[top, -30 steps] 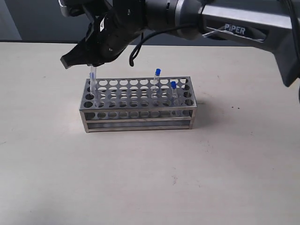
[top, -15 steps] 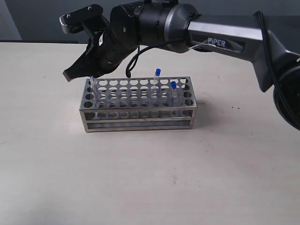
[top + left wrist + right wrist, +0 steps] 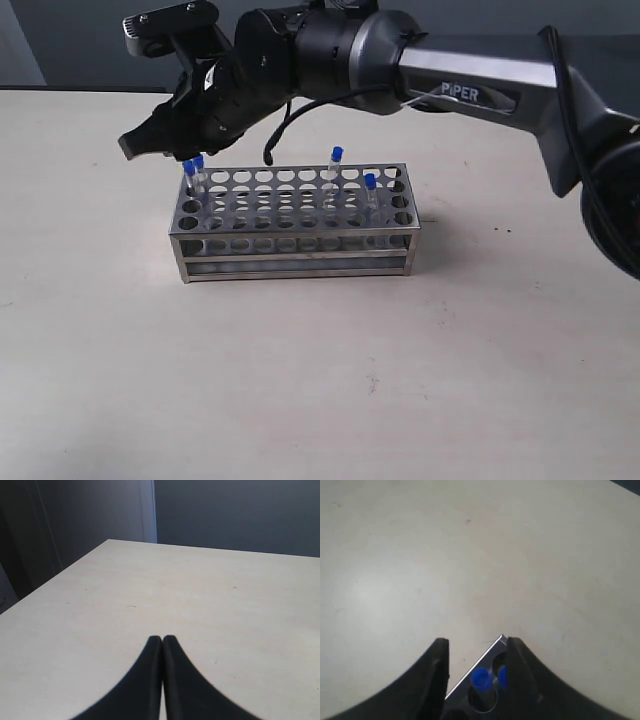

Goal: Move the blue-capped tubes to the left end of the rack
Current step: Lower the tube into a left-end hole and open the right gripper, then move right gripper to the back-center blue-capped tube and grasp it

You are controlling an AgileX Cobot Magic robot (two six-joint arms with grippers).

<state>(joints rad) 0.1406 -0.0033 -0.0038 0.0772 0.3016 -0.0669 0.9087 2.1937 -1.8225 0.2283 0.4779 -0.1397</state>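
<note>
The shiny metal rack (image 3: 296,232) stands mid-table. Two blue-capped tubes (image 3: 192,166) sit side by side in holes at its left end. A third tube (image 3: 336,156) and a fourth tube (image 3: 369,183) stand near the right end. My right gripper (image 3: 140,143) has reached across and hovers just above and left of the two left tubes, open and empty. In the right wrist view, the two blue caps (image 3: 481,677) and the rack corner (image 3: 496,649) show between the spread fingers of this gripper (image 3: 477,642). My left gripper (image 3: 162,639) is shut over bare table, holding nothing.
The pale table (image 3: 320,380) stretches around the rack on all sides. The right arm's long grey link (image 3: 480,75) spans above the rack's back right. The left wrist view shows the table's far edge (image 3: 135,542) against a dark wall.
The right gripper lowered a tube into a hole at the rack's left end, let it go and drew back up and to the left. Both blue caps there now show.
</note>
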